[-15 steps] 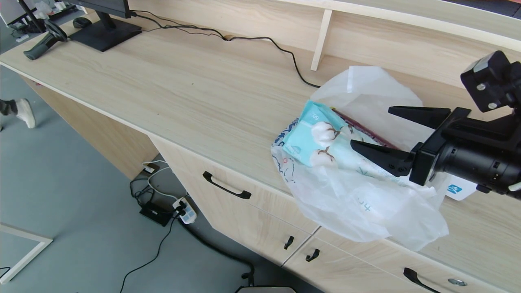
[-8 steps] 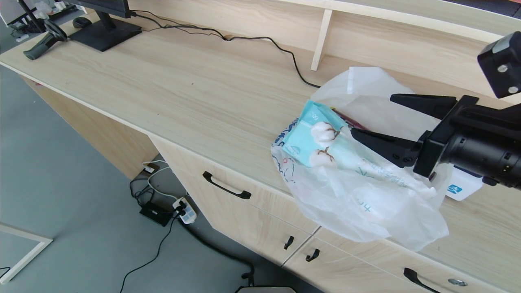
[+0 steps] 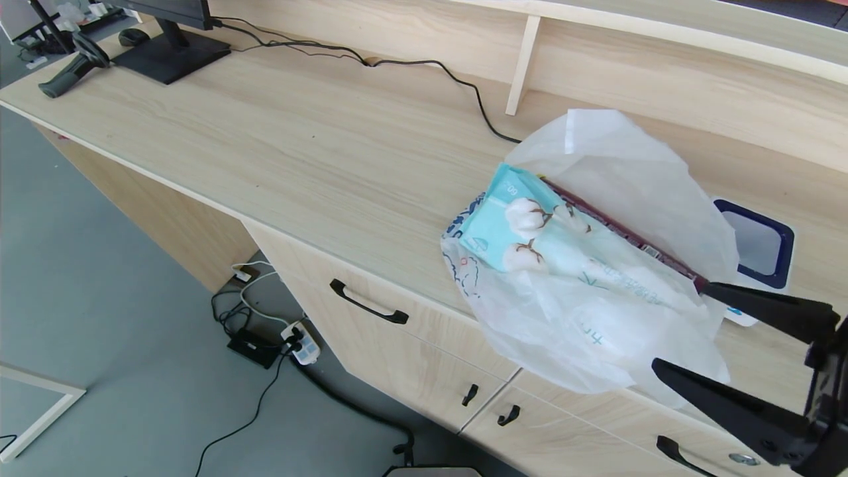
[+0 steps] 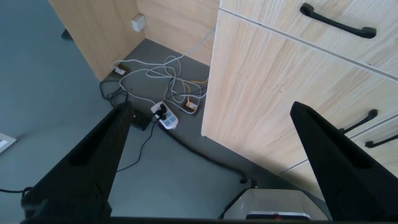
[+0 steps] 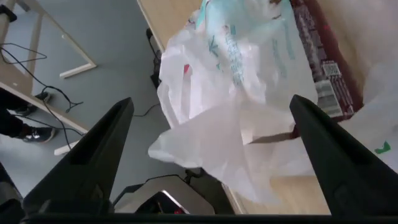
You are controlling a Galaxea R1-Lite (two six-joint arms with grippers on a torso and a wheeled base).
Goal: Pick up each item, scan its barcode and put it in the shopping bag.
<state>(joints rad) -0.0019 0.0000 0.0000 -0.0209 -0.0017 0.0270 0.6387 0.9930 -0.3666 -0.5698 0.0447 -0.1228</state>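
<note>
Teal-and-white pack (image 3: 503, 218) lies inside the thin plastic bag (image 3: 616, 159) at the front edge of the table (image 3: 298, 152). The bag's lower part droops over that edge, above the drawers (image 3: 371, 311). Dark red box (image 3: 629, 242) is in the bag too, touching the pack's far side.

Right claw (image 3: 681, 324) hangs just beside the bag's right end, jaws wide, holding nothing. Left claw (image 4: 211, 106) is also wide and empty, low in front of the drawers, well apart from the bag.

Both items look bagged, so the step in hand is probably getting the right claw clear. To do it well, keep the jaws wide and back straight off the film with no sideways sweep. The loose overhanging plastic could snag and drag the bag off the edge.

Pack's long axis runs roughly along the table's front edge. Its left end looks uncovered at the bag mouth and points to the robot's left; the other end is buried toward the right claw. The box lies parallel to it.
</note>
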